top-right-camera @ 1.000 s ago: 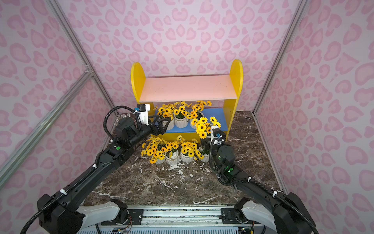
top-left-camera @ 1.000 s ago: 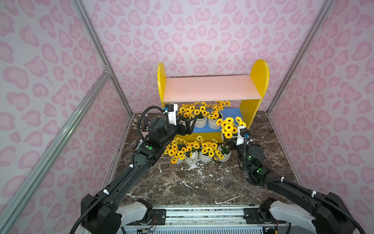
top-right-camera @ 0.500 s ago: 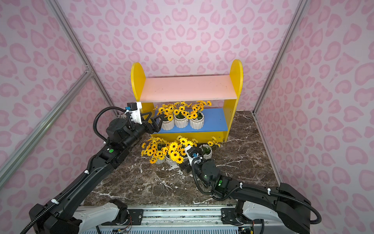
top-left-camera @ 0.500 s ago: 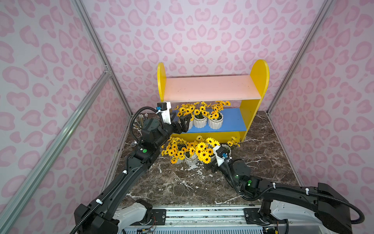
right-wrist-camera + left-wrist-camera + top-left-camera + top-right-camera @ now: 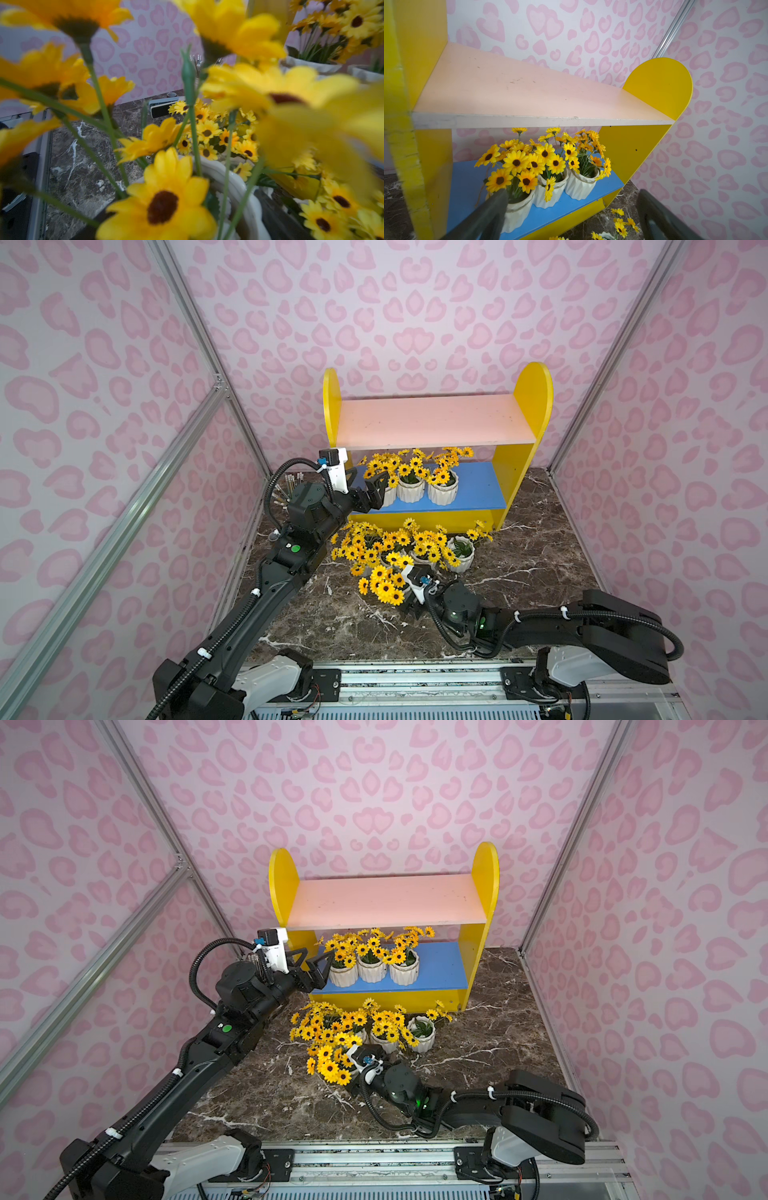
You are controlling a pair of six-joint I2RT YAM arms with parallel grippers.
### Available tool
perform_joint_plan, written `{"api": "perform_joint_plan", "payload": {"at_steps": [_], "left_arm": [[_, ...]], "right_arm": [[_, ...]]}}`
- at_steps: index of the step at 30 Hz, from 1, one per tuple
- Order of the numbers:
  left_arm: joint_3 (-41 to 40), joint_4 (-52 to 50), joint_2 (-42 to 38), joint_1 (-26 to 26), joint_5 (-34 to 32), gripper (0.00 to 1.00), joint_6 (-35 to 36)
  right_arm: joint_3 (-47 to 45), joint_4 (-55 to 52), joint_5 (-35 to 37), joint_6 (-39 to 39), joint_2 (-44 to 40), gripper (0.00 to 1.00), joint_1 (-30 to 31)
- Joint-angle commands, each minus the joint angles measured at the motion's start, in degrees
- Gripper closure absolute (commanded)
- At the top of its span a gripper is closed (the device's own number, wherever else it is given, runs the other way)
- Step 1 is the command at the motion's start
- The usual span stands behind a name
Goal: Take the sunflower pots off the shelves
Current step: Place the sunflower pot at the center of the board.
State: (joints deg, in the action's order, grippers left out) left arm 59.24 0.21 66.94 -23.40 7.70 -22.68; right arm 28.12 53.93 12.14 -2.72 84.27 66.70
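The shelves (image 5: 432, 423) stand at the back, with a bare pink upper board. Three sunflower pots (image 5: 410, 489) (image 5: 371, 969) (image 5: 579, 187) stand in a row on the blue lower board (image 5: 478, 489). My left gripper (image 5: 376, 489) (image 5: 318, 969) (image 5: 571, 214) is open beside the leftmost pot (image 5: 519, 209), one finger close in front of it. Several more pots (image 5: 461, 558) are clustered on the floor before the shelves. My right gripper (image 5: 409, 593) (image 5: 353, 1073) (image 5: 187, 224) is shut on another pot (image 5: 234, 187), low at the cluster's near edge. Whether that pot touches the floor I cannot tell.
A cup of pencils (image 5: 289, 485) stands behind my left arm near the left wall. A black and white block (image 5: 164, 107) lies on the marble floor (image 5: 540, 572). Pink patterned walls close in three sides. A metal rail (image 5: 415, 680) runs along the front.
My right arm has carried its pot from in front of the shelves down and forward to the near edge of the floor cluster. The left gripper has drawn back slightly and stayed open.
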Motion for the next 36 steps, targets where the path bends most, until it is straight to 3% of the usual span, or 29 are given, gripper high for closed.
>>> {"api": "perform_joint_plan", "payload": {"at_steps": [1, 8, 17, 29, 30, 33, 34, 36], "left_arm": [[-0.04, 0.7, 0.21, 0.28, 0.91, 0.01, -0.34], [-0.14, 0.95, 0.26, 0.37, 1.61, 0.02, -0.6], [-0.53, 1.57, -0.14, 0.37, 1.89, 0.02, -0.63], [-0.72, 2.07, -0.06, 0.54, 2.39, 0.02, -0.7], [-0.73, 2.0, 0.03, 0.49, 2.62, 0.02, -0.79], [-0.78, 2.24, 0.37, 0.62, 3.01, 0.02, -0.97], [-0.59, 2.19, 0.5, 0.63, 3.25, 0.02, -1.05], [-0.53, 2.1, 0.48, 0.63, 3.65, 0.03, -1.31]], "right_arm": [[1.3, 10.16, -1.18, 0.6, 2.66, 1.0, 0.92], [3.62, 15.81, -5.64, 2.73, 11.68, 1.0, 1.57], [9.06, 30.98, -3.21, 2.78, 29.17, 1.0, 1.95], [14.46, 32.87, -0.89, 2.66, 41.66, 1.0, 0.89], [14.57, 32.24, -0.85, 2.54, 41.6, 0.92, 0.89], [14.47, 29.1, -0.1, 3.48, 39.94, 0.12, 1.15], [14.48, 28.32, 0.52, 3.96, 39.33, 0.01, 1.24], [14.25, 27.8, 0.63, 3.83, 38.38, 0.01, 1.51]]}}
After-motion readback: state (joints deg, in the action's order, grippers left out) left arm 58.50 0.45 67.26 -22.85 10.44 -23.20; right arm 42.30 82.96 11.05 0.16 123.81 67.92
